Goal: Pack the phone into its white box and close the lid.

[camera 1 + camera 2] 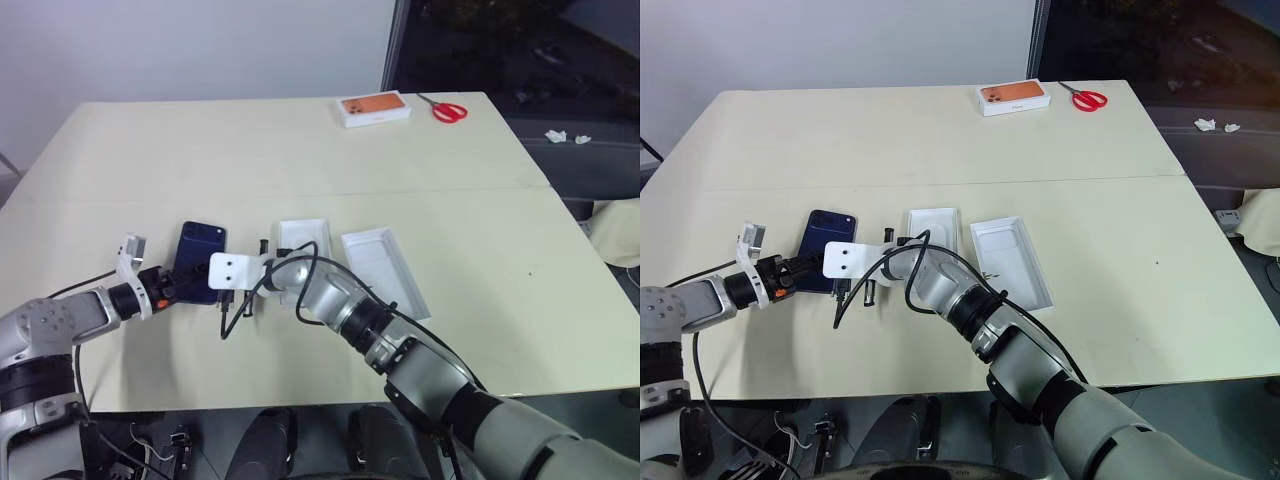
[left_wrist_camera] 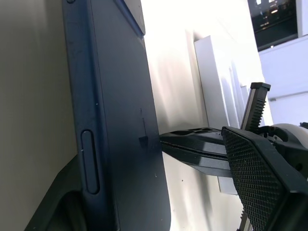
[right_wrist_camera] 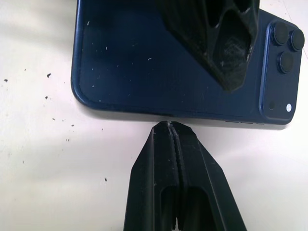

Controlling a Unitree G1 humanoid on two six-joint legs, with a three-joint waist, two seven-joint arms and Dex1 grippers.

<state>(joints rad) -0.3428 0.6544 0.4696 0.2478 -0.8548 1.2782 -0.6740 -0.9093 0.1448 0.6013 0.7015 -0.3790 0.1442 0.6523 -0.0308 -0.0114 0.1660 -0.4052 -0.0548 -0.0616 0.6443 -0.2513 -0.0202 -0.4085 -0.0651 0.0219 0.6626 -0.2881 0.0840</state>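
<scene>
We have the phone lying back-up on the table, just beside the white box on its far side from the lid, which lies open-side up touching or nearly touching the box. Our left gripper stands spread around the phone's left long edge, one finger over the glossy back and the other low at its edge; whether it truly grips yet we cannot tell. Our right gripper is clenched on nothing, its tips pressed against the phone's long edge on the box side, acting, we judge, as a brace.

The risk we see: the phone is slim and glossy, so if the lower left finger fails to get under it, closing could merely skate it across the table. A hard push from the clenched right tips could swing it away from the box. The right arm also hangs over the box and could nudge it when withdrawing.
</scene>
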